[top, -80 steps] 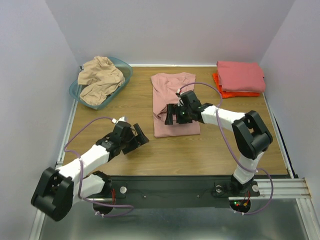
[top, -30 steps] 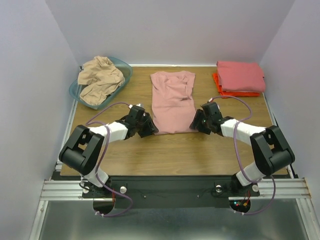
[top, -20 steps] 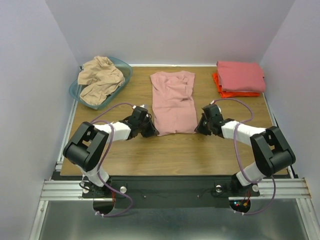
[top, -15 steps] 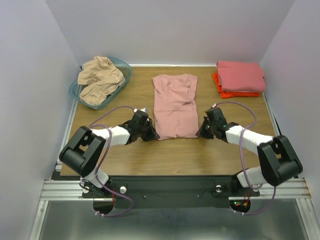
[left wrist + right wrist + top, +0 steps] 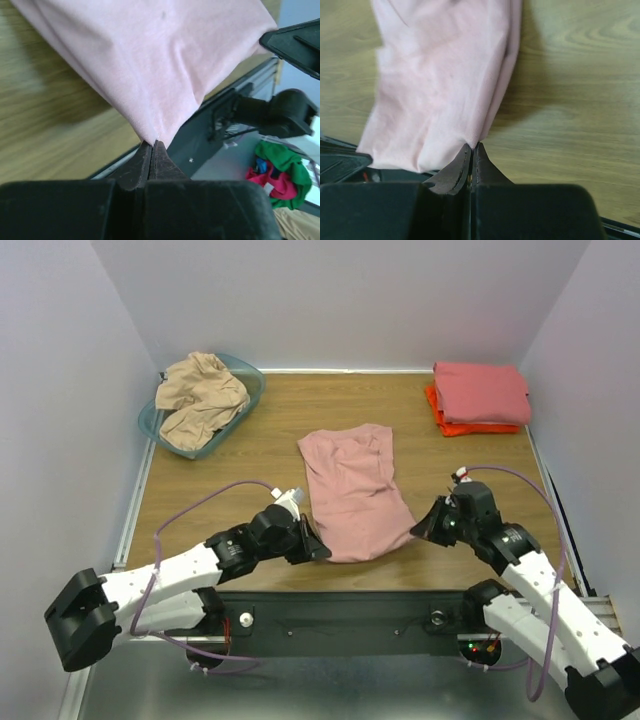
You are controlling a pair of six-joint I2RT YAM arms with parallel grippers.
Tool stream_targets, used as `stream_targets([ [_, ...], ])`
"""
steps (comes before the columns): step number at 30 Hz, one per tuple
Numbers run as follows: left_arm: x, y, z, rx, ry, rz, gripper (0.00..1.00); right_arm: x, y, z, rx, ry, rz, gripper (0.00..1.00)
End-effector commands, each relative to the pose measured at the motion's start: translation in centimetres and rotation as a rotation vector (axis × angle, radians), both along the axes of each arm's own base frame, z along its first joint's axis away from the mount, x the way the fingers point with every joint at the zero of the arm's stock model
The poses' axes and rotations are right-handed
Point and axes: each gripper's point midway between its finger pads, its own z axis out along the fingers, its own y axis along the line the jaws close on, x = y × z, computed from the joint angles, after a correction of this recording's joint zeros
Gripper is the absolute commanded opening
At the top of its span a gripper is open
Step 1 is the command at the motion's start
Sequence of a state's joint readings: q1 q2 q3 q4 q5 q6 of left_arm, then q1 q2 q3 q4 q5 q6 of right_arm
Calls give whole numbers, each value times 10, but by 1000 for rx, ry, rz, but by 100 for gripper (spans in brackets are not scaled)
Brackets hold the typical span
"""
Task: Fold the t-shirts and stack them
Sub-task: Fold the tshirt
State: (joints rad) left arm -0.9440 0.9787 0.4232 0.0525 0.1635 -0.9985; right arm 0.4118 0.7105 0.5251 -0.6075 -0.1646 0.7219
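Observation:
A dusty pink t-shirt (image 5: 350,492) lies lengthwise on the wooden table, its near end lifted and spread. My left gripper (image 5: 318,552) is shut on the shirt's near left corner (image 5: 150,139). My right gripper (image 5: 418,530) is shut on the near right corner (image 5: 476,142). The cloth hangs taut between both. A tan-beige t-shirt (image 5: 200,395) sits crumpled in the teal basket. A folded coral pink t-shirt (image 5: 480,390) rests on a folded orange one (image 5: 450,426) at the back right.
The teal plastic basket (image 5: 252,380) stands at the back left corner. The table's near edge and a black rail (image 5: 350,615) run just below the grippers. Walls close in on three sides.
Both grippers shut on the pink shirt's near corners and pulled it toward the near edge, lifting that end. Both arms drew back toward their bases.

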Motion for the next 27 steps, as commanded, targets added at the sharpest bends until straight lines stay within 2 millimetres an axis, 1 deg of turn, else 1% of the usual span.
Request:
stream_targets([
  [1,20,-6,52,-72,-100,76,0,11,-3,48,3,-91,-20,0],
  [2,23,-2,50,-32,-102,90,0,18,-2,64,8,-127,-27,0],
  [3,29,-3,55,-19,-125,98,0,23,-3,70,0,-139,-38,0],
  [4,40,1,58,11,-150,138,0,30,-3,77,-8,-153,-51,0],
  [5,50,1,73,29,-186,148,0,41,-8,78,-47,-154,-88,0],
  [6,59,1,69,68,-183,164,0,48,-10,82,-64,-163,-103,0],
  [7,71,0,83,70,-206,188,0,62,-14,101,-82,-214,-141,0],
  [8,78,2,82,100,-220,185,0,73,-13,102,-100,-212,-151,0],
  [9,94,8,75,137,-204,220,0,81,-13,109,-111,-233,-156,0],
  [10,103,10,77,147,-208,222,0,88,-12,113,-119,-247,-163,0],
  [11,114,8,88,130,-223,227,0,102,-14,128,-130,-291,-193,0],
  [12,123,9,91,138,-238,228,0,113,-15,122,-164,-276,-204,0],
  [13,138,10,96,135,-247,246,0,127,-18,134,-192,-310,-230,0],
  [14,146,11,98,147,-259,248,0,139,-17,126,-230,-287,-232,0],
  [15,153,13,91,173,-244,258,0,148,-17,126,-256,-288,-234,0],
  [16,167,22,92,194,-251,306,0,156,-16,130,-267,-295,-236,0],
  [17,175,21,99,190,-262,326,0,167,-15,143,-265,-325,-247,0],
  [18,183,21,93,202,-253,328,0,179,-12,134,-289,-304,-244,0],
  [19,190,23,92,206,-256,339,0,188,-12,135,-295,-310,-247,0],
  [20,202,26,100,191,-262,361,0,197,-10,135,-297,-312,-247,0],
  [21,210,28,91,215,-252,362,0,211,-10,135,-305,-309,-247,0],
  [22,222,33,97,213,-258,389,0,218,-5,131,-290,-300,-225,0],
  [23,229,34,96,217,-254,399,0,225,-3,131,-288,-300,-215,0],
  [24,236,34,89,232,-243,399,0,236,-5,138,-282,-314,-214,0],
  [25,241,35,88,233,-243,402,0,243,-6,134,-282,-305,-214,0],
  [26,251,36,85,244,-237,401,0,253,-7,125,-279,-283,-205,0],
  [27,255,37,84,248,-234,399,0,258,-4,121,-277,-276,-192,0],
])
